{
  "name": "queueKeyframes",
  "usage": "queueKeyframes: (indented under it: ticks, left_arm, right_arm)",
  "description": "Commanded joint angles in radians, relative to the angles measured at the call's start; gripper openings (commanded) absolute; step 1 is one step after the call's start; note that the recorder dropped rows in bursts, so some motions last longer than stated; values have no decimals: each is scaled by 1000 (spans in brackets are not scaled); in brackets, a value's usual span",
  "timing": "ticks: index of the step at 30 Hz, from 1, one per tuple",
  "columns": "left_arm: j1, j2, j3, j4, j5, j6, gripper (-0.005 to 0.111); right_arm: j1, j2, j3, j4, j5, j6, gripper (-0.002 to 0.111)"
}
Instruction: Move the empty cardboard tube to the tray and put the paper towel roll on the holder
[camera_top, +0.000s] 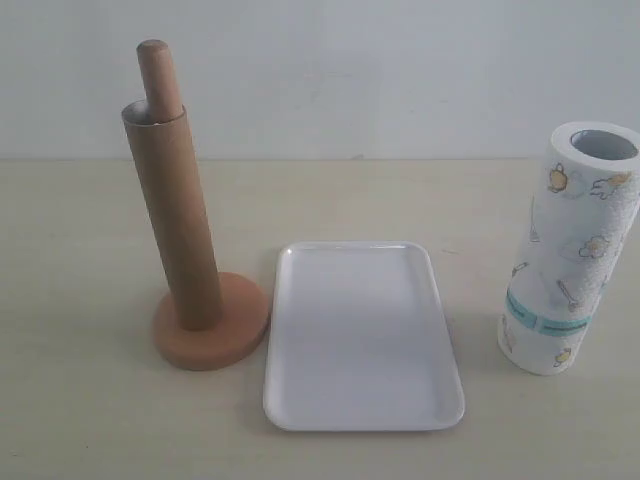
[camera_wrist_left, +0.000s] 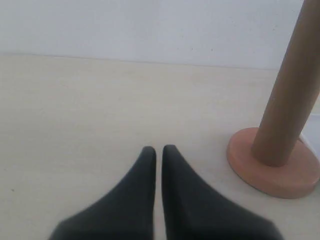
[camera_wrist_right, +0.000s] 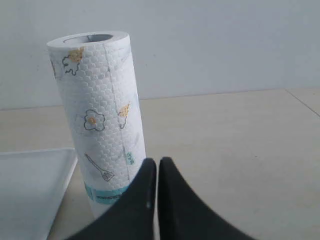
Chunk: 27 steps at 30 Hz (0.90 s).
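Note:
The empty cardboard tube (camera_top: 175, 215) stands upright over the holder's rod (camera_top: 156, 75), whose rounded top pokes out above it; the holder's round base (camera_top: 210, 340) rests on the table at the left. The white tray (camera_top: 360, 335) lies flat in the middle with nothing on it. At the right the paper towel roll (camera_top: 570, 250) stands upright. Neither gripper shows in the exterior view. In the left wrist view my left gripper (camera_wrist_left: 158, 149) is shut and holds nothing, with the tube (camera_wrist_left: 285, 95) and base (camera_wrist_left: 272, 170) off to one side. My right gripper (camera_wrist_right: 157, 161) is shut and holds nothing, just in front of the roll (camera_wrist_right: 97, 115).
A pale wooden table (camera_top: 80, 260) carries everything, with a plain white wall (camera_top: 380, 70) behind it. A corner of the tray (camera_wrist_right: 30, 185) appears beside the roll in the right wrist view.

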Motion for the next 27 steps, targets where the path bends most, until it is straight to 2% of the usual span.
queueKeyframes:
  ticks: [1, 8, 16, 18, 19, 20, 21, 22, 23, 25, 26, 27]
  left_arm:
    - [-5, -1, 4, -7, 1, -10, 4]
    - [-5, -1, 4, -4, -3, -11, 4]
    - [-5, -1, 4, 10, -95, -11, 4]
    - [-5, -1, 4, 10, -201, -11, 4]
    - [-5, -1, 4, 10, -382, -11, 4]
    - [-5, -1, 4, 10, -485, -11, 4]
    - [-5, -1, 4, 10, -684, -11, 4]
    - [-5, -1, 4, 10, -752, -11, 4]
    - [-5, -1, -22, -1, -728, -11, 4]
    - [-5, 15, -148, 1, -523, -11, 4]
    - [-5, 64, -226, 25, -353, 2, 4]
    - [-5, 94, -277, 46, -272, 16, 4]
  right_arm:
    - [3, -4, 0, -4, -13, 3, 1]
    - [3, -4, 0, -4, -13, 3, 1]
    - [3, -4, 0, -4, -13, 3, 1]
    - [3, -4, 0, -4, -13, 3, 1]
    - [3, -4, 0, -4, -13, 3, 1]
    - [3, -4, 0, -4, -13, 3, 1]
    - [3, -4, 0, -4, -13, 3, 1]
    - [3, -4, 0, -4, -13, 3, 1]
    - [3, -4, 0, -4, -13, 3, 1]
    - [3, -4, 0, -4, -13, 3, 1]
    - [3, -4, 0, -4, -13, 3, 1]
    - [3, -4, 0, -4, -13, 3, 1]
